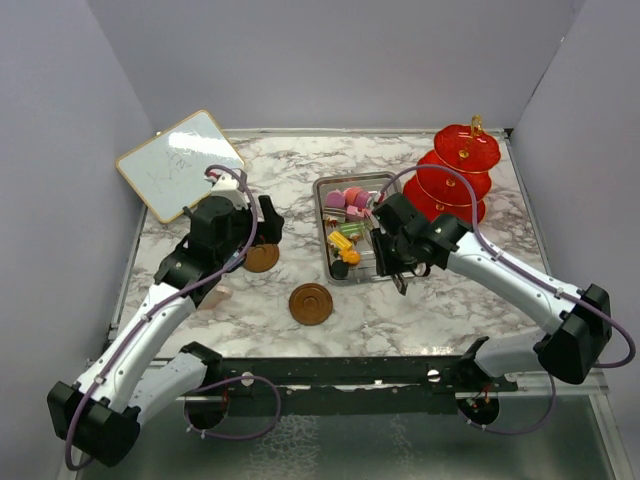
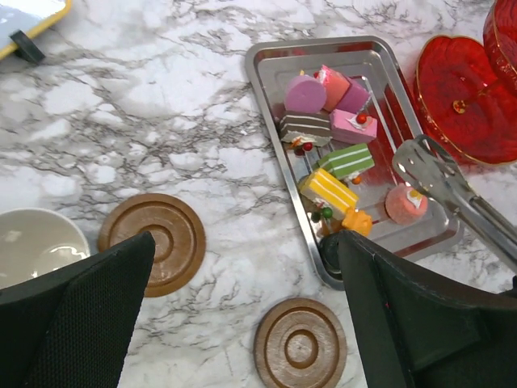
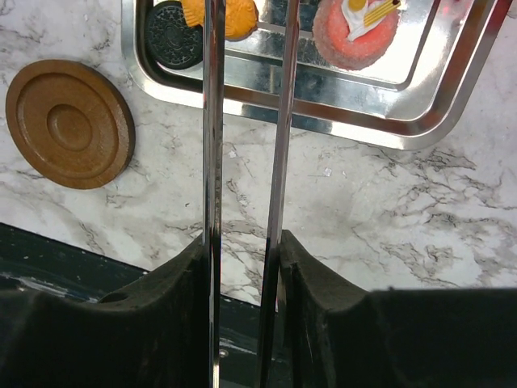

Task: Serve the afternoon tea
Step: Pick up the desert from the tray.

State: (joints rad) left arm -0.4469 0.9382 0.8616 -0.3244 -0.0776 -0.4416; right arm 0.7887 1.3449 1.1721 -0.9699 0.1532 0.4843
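Several small cake pieces (image 2: 331, 121) in pink, purple, yellow and green lie in the steel tray (image 2: 266, 89). The red tiered stand (image 1: 455, 175) rises behind the tray's right side. Two brown saucers (image 2: 153, 242) (image 2: 300, 343) rest on the marble. My left gripper (image 2: 246, 267) hangs open above the gap between them, holding nothing. My right gripper (image 3: 246, 250) is part open around metal tongs (image 3: 212, 121), whose tips (image 2: 420, 158) reach over the tray near a round pink cake (image 2: 404, 204). At the left edge sits a round cup (image 2: 36, 242) with a pale inside.
A wood-framed whiteboard (image 1: 180, 165) leans at the back left corner. A black round cake (image 3: 174, 34) and an orange piece (image 3: 222, 14) lie in the tray's near corner. The dark frame of the table's front edge (image 3: 48, 259) runs on the near side of the right gripper.
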